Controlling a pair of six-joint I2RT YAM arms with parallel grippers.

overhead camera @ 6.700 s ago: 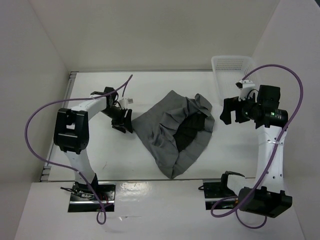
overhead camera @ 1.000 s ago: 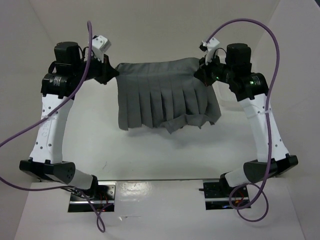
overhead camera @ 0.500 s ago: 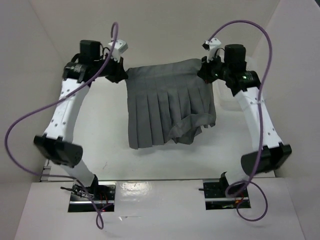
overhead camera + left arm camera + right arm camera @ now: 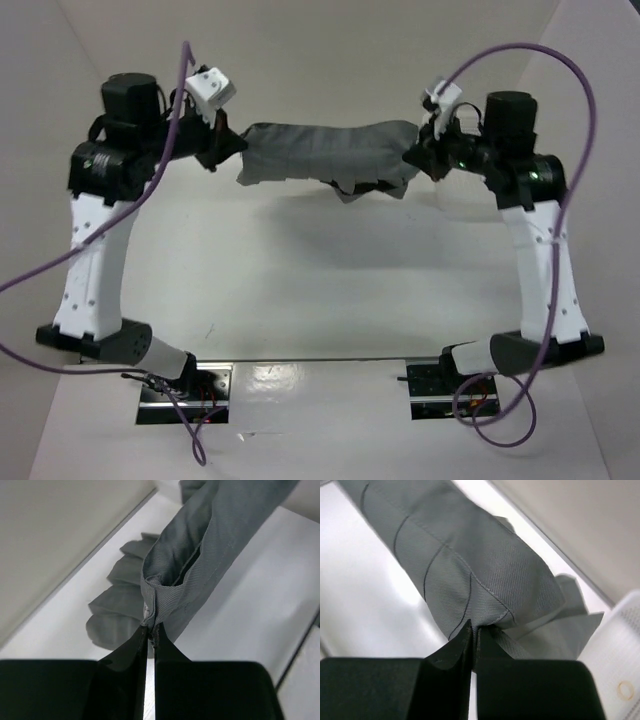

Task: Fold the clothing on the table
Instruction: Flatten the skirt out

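Note:
The grey pleated clothing (image 4: 325, 152) hangs stretched between my two grippers near the back of the table (image 4: 320, 290), raised off its surface. My left gripper (image 4: 228, 150) is shut on the clothing's left waistband corner (image 4: 150, 615). My right gripper (image 4: 415, 157) is shut on its right corner (image 4: 480, 622). In the top view the clothing shows as a narrow band with a small fold (image 4: 365, 187) drooping below it. Both wrist views show the pleats (image 4: 115, 605) trailing down behind the fingertips.
A white mesh basket (image 4: 620, 665) sits at the back right, mostly hidden behind my right arm (image 4: 530, 230) in the top view. White walls (image 4: 40, 150) enclose the table on three sides. Purple cables (image 4: 560, 110) loop out from both arms.
Over the last second both grippers have swung the hanging clothing backward and up, so its pleats no longer face the top camera. The left arm has moved outward to the left.

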